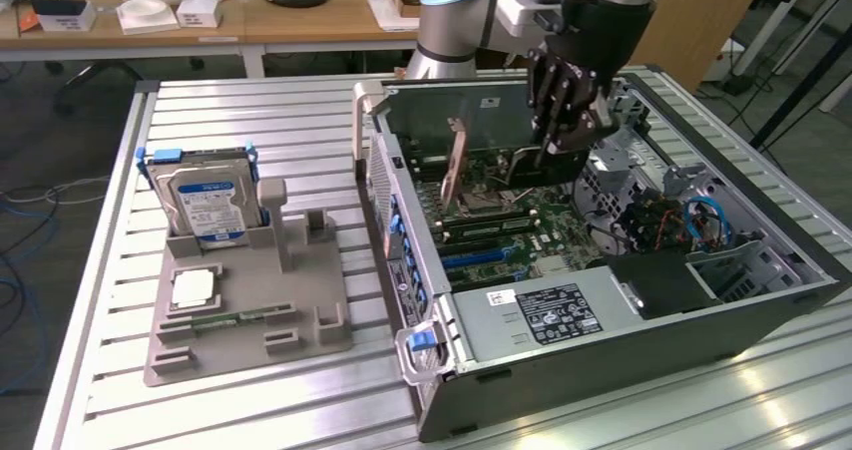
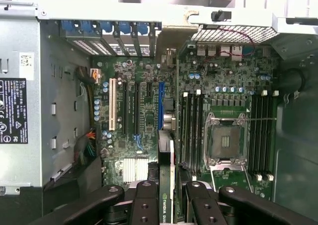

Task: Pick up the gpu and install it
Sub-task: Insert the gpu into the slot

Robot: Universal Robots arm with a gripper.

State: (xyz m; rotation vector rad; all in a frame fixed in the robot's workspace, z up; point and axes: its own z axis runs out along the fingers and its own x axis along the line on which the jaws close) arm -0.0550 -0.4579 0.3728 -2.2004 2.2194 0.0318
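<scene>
While a slatted table (image 1: 239, 111) bears the open computer case (image 1: 586, 360) lying on its side, the gripper (image 1: 566, 131) reaches in above the motherboard (image 2: 124, 68). Its fingers (image 2: 144, 205) are pinched narrow on the gpu (image 2: 166, 175), which stands on edge over the board in line with the blue slot (image 2: 160, 106). The card looks light, stiff and thin, yet fragile. Its flat faces near the upper edge, clear of the contacts, seem the safest hold.

The gpu (image 2: 166, 185) stands on edge inside the computer case (image 1: 639, 360) on the tabletop (image 1: 266, 405); the hard drive (image 1: 203, 206) stands well apart.
</scene>
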